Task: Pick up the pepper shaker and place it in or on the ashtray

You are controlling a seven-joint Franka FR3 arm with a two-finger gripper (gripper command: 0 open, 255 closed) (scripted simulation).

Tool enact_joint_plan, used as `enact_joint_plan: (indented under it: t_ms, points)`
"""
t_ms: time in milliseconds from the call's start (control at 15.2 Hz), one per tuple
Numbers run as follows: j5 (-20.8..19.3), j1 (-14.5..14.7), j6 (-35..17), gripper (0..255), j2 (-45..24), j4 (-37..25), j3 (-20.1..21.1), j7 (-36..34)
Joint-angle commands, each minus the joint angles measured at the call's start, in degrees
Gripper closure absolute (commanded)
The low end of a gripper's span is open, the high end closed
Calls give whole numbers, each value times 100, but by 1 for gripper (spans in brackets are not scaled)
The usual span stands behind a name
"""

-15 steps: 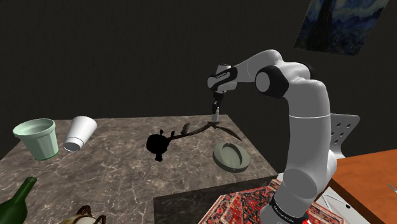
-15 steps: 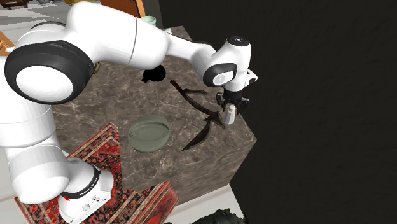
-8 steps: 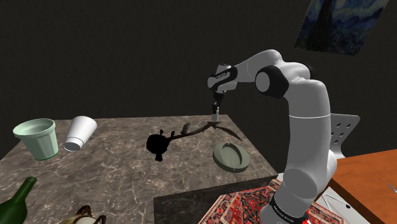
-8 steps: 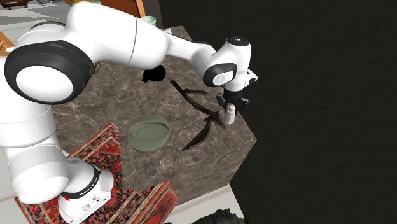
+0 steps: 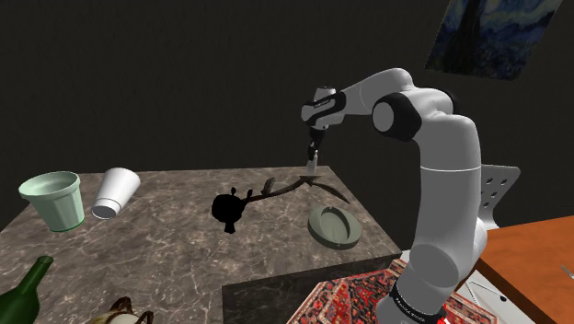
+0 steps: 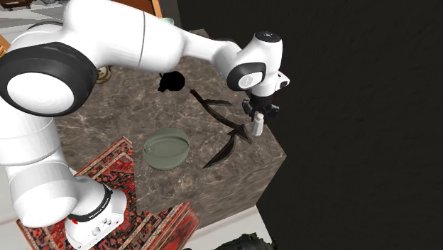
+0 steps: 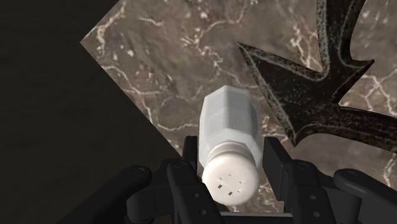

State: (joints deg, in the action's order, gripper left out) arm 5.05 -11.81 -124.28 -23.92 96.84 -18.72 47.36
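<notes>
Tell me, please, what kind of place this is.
Probably a living room in a house: a marble-look table, a patterned red rug beside it and a painting suggest so.

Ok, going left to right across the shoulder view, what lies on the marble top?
The pale green pot → white cup → black rounded object → grey-green ashtray.

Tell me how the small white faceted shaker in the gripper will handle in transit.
The white faceted shaker looks rigid and probably light: the black gripper clasps it clear of the marbled tabletop. Its flat facets should resist rolling between the fingers. Tall and narrow, it may tip when set in the grey-green ashtray.
</notes>
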Motion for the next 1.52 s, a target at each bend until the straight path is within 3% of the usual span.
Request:
enact_joint_plan:
  t_ms: [0, 858, 1452]
  points:
    - [-24, 9, 148, 255, 61, -89, -12, -14]
    - [-125, 23, 985, 255, 328, -671, -62, -48]
    - [-958, 579, 418, 255, 2483, 1971, -3, -874]
